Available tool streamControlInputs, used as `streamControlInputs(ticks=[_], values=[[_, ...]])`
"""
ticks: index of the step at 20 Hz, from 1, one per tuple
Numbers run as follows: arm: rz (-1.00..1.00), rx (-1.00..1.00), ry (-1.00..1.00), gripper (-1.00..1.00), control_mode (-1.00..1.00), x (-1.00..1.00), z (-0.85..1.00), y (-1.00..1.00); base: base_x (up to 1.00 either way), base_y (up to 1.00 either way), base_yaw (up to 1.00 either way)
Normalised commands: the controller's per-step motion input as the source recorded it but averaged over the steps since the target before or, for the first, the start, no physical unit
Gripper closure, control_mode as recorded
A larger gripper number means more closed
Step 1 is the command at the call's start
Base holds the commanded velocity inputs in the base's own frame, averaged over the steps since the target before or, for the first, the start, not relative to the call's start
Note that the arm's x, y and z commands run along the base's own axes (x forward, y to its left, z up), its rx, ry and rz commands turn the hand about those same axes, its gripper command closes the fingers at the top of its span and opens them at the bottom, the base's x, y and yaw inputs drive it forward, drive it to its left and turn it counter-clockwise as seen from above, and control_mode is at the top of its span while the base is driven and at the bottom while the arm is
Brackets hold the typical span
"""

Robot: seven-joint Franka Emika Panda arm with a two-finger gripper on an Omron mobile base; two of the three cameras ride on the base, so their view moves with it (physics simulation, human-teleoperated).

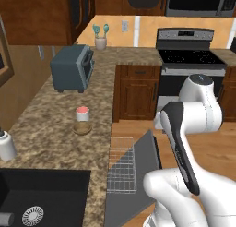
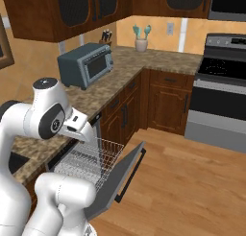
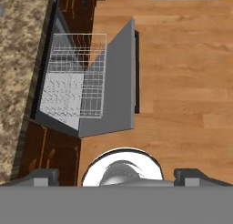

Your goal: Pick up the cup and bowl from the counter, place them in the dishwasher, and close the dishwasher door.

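The white cup [image 1: 82, 113] with its salmon-red top stands on the speckled counter [image 1: 50, 110]. Just in front of it, touching or nearly so, sits the tan bowl [image 1: 82, 128]. Below the counter edge the dishwasher is open. Its wire rack [image 1: 122, 165] [image 3: 75, 77] is pulled out, with nothing in it. The dishwasher door [image 1: 138, 175] [image 3: 113, 91] hangs partly lowered, grey inner face up. My gripper [image 3: 117, 176] hovers high above the door and the floor, looking straight down. It is open and holds nothing, and its fingertips [image 3: 43, 176] stand wide apart.
A blue-grey toaster [image 1: 71, 68] stands further back on the counter. A white jar [image 1: 6, 145] sits beside the black sink [image 1: 41, 198]. A utensil pot [image 1: 100, 40] is in the corner and the stove [image 1: 186, 55] to the right. Wooden floor [image 3: 182, 59] lies beside the door.
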Motion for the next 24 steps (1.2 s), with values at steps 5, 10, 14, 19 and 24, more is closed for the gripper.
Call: streamControlInputs(ticks=[5, 10, 14, 19, 24], values=[[0.0, 0.0, 0.0, -1.0, -1.0, 0.0, -0.03, 0.0, 0.0, 0.0, 0.0], [0.0, 0.0, -0.02, -1.0, -1.0, 0.23, -0.06, 0.18, 0.0, 0.0, 0.0], [0.0, 0.0, -0.14, -1.0, -1.0, 0.61, -0.06, 0.55, 0.0, 0.0, 0.0], [0.0, 0.0, -0.04, -1.0, -1.0, 0.45, -0.15, 0.77, 0.0, 0.0, 0.0], [0.0, 0.01, 0.0, -1.0, -1.0, 0.23, -0.13, 0.6, 0.0, 0.0, 0.0]])
